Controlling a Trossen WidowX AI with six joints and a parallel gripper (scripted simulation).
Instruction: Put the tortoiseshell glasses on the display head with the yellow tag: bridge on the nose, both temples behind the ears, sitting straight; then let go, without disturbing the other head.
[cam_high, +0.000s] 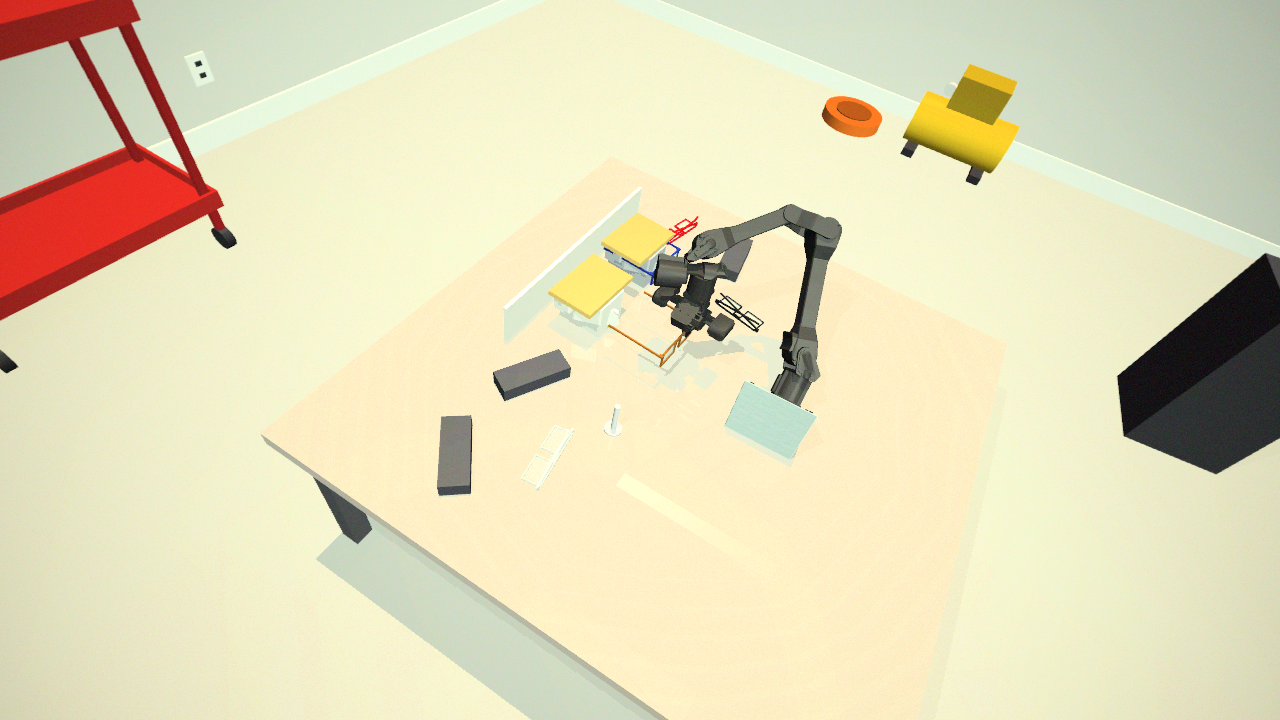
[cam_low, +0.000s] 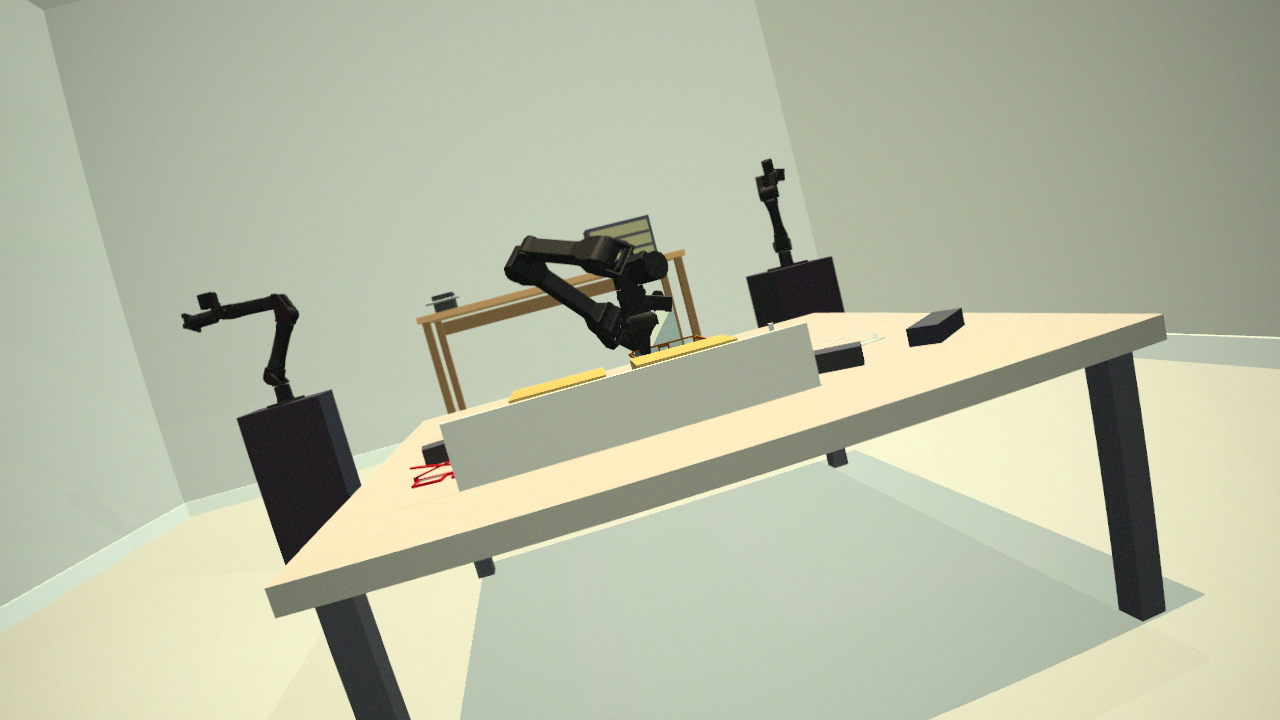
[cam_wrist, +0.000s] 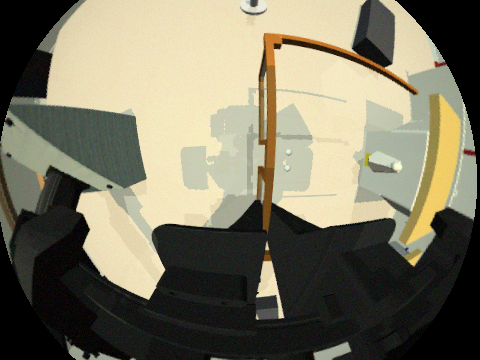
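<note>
My gripper (cam_high: 687, 332) (cam_wrist: 260, 205) is shut on the front frame of the orange-brown tortoiseshell glasses (cam_wrist: 271, 110) (cam_high: 634, 342), near one end. The temples are open and point toward the yellow-topped head (cam_high: 590, 286) (cam_low: 684, 350) (cam_wrist: 442, 150). The front frame stands clear of this head's nose (cam_wrist: 384, 162), with a gap between. A yellow tag (cam_wrist: 367, 159) shows beside the nose in the wrist view. The far temple is mostly hidden by my gripper. The other yellow-topped head (cam_high: 637, 238) (cam_low: 556, 385) wears blue glasses (cam_high: 631, 261) and stands close beside my gripper.
A pale panel (cam_high: 568, 268) (cam_low: 626, 411) stands behind the heads. Red glasses (cam_high: 684, 229), black glasses (cam_high: 740, 312) and white glasses (cam_high: 547, 456) lie around. Dark blocks (cam_high: 531, 374) (cam_high: 454, 454), a small post (cam_high: 614, 420) and a tilted pale-blue board (cam_high: 769, 420) also stand on the table.
</note>
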